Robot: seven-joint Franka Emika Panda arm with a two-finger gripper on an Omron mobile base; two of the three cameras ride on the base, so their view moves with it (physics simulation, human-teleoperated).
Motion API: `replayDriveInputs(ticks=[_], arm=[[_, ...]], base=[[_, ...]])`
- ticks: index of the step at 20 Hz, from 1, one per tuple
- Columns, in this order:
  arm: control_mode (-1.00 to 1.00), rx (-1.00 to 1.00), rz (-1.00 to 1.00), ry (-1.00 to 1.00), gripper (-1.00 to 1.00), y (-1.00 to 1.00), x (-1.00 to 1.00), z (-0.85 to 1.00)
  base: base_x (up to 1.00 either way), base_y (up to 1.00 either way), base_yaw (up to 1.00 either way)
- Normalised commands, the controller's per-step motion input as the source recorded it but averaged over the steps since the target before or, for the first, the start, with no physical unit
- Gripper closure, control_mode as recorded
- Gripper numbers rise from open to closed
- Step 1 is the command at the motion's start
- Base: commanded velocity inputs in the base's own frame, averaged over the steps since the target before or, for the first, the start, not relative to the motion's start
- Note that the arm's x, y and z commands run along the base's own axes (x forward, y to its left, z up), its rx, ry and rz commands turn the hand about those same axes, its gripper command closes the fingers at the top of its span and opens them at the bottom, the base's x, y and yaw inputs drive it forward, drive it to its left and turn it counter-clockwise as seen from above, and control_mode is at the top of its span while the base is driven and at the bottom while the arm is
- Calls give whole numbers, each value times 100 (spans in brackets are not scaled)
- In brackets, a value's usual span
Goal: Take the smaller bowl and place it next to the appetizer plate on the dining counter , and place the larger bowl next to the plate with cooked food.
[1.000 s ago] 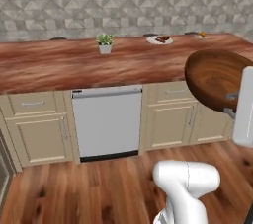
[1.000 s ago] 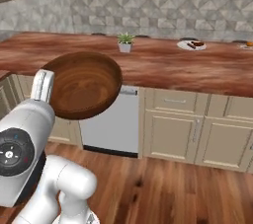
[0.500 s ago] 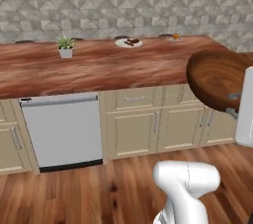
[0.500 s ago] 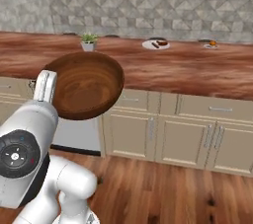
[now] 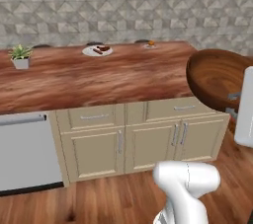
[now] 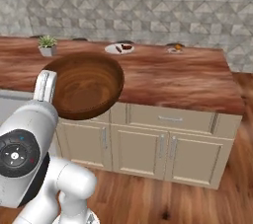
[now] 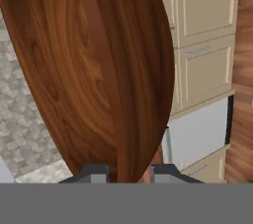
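The larger bowl [image 7: 94, 65], wide, deep and dark reddish-brown wood, hangs in front of the dining counter [image 5: 99, 77] with my gripper [image 7: 128, 173] shut on its rim. It shows at the right edge of the left base view [image 5: 217, 77] and beside my arm in the right base view [image 6: 84, 85]. At the counter's far edge lie the plate with cooked food [image 5: 97, 50] [image 6: 119, 48] and, to its right, the small appetizer plate [image 5: 150, 45] [image 6: 175, 48] with an orange piece. The smaller bowl is out of view.
A small potted plant [image 5: 21, 56] [image 6: 47, 45] stands on the counter to the left. Beige cabinet doors [image 5: 148, 144] and a steel dishwasher front [image 5: 24, 154] face me below the top. The counter's right end [image 6: 230, 99] meets open wood floor.
The whole scene has slid left in both base views, so the base has driven right along the counter. The wooden bowl stays held the same way.
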Motion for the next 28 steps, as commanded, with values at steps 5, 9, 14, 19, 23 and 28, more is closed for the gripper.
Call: replayDriveInputs(ticks=[5,9,14,19,23,28], arm=[[100,0,0,0,100,0,0,0],[100,0,0,0,100,0,0,0],[100,0,0,0,100,0,0,0],[100,0,0,0,100,0,0,0],[100,0,0,0,100,0,0,0],[100,0,0,0,100,0,0,0]], base=[[53,-100,0],[44,-100,0],[32,-100,0],[32,-100,0],[52,-100,-3],[84,-100,-1]])
